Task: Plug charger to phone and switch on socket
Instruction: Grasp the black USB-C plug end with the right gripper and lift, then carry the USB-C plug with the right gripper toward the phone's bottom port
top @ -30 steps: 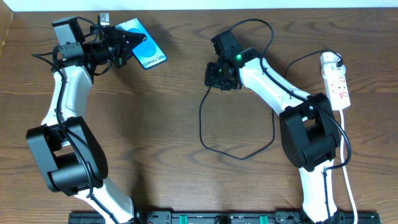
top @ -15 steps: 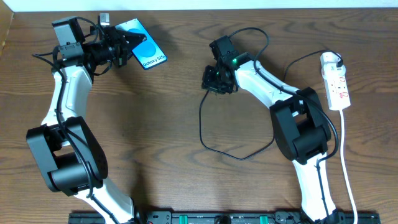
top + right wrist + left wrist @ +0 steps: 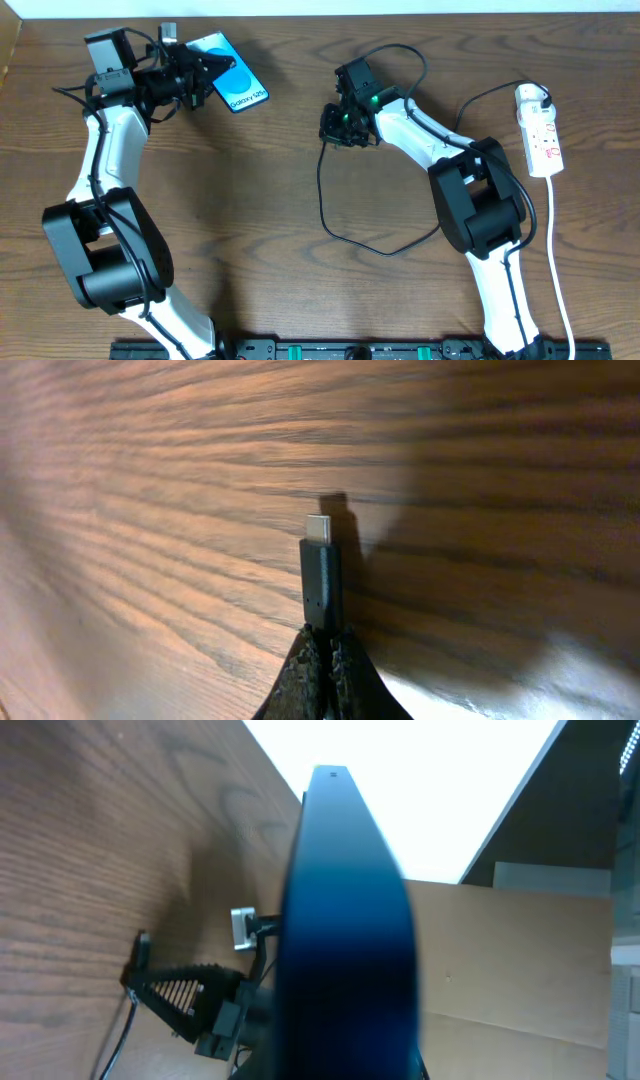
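My left gripper is shut on the phone, whose blue screen with "Galaxy S25+" text shows at the back left. In the left wrist view the phone fills the middle edge-on. My right gripper is shut on the charger's small plug tip, which sticks out from the closed fingers above the wood. The black charger cable loops over the table middle and runs to a black plug at the top of the socket, a white power strip at the far right.
The power strip's thick white cord runs down the right side toward the front edge. A black rail lies along the front edge. The table is brown wood.
My right gripper has moved left, toward the phone, and down, and has closed on the plug tip. The left arm and phone have not moved.
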You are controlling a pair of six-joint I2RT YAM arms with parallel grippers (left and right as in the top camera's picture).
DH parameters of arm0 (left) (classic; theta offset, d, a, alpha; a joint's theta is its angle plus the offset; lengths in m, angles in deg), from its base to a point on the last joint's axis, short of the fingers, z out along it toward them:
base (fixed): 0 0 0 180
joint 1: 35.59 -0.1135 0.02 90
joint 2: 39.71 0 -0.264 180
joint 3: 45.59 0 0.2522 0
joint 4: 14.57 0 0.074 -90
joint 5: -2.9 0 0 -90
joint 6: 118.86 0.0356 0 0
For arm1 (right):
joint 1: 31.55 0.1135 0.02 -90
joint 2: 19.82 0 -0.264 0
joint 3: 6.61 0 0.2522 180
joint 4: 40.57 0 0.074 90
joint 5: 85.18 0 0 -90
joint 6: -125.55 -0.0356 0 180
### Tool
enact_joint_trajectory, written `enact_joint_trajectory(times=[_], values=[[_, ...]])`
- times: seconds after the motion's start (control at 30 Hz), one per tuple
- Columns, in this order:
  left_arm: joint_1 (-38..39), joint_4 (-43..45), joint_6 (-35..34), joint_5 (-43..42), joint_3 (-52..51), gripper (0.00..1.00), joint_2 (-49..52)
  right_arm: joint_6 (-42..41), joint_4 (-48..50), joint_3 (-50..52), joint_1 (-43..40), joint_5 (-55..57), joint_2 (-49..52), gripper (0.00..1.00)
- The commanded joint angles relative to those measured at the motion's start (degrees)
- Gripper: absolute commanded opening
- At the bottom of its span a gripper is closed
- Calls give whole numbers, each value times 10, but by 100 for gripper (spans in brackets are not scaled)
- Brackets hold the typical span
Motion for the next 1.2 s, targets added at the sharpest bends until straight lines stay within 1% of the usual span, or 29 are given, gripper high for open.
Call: enact_joint_trajectory(times=[0.0, 0.07, 0.17, 0.27, 0.43, 0.57, 0.67, 0.8, 1.07, 1.17], values=[[1, -3, 12, -24, 16, 8, -9, 87, -3, 2, -16, -36, 17, 1], [1, -4, 12, -25, 16, 7, -9, 119, -1, 1, -30, -92, 9, 1], [1, -3, 12, -32, 16, 7, -9, 187, 1, 1, -52, -211, -7, 1], [1, -3, 14, -50, 16, 8, -9, 246, -18, 1, -65, -284, -30, 1], [1, -2, 16, -84, 16, 7, -9, 315, -98, 1, -68, -306, -91, 1], [1, 0, 17, -113, 16, 7, -9, 382, -186, 1, -57, -306, -148, 1], [1, -1, 33, -134, 16, 7, -9, 414, -236, 1, -49, -304, -181, 1], [1, -1, 40, -147, 16, 8, -9, 425, -272, 1, -38, -304, -216, 1], [10, -1, 40, -147, 16, 7, -9, 394, -269, 1, 5, -298, -229, 1], [14, -1, 41, -152, 16, 7, -9, 365, -252, 1, 28, -279, -229, 1]])
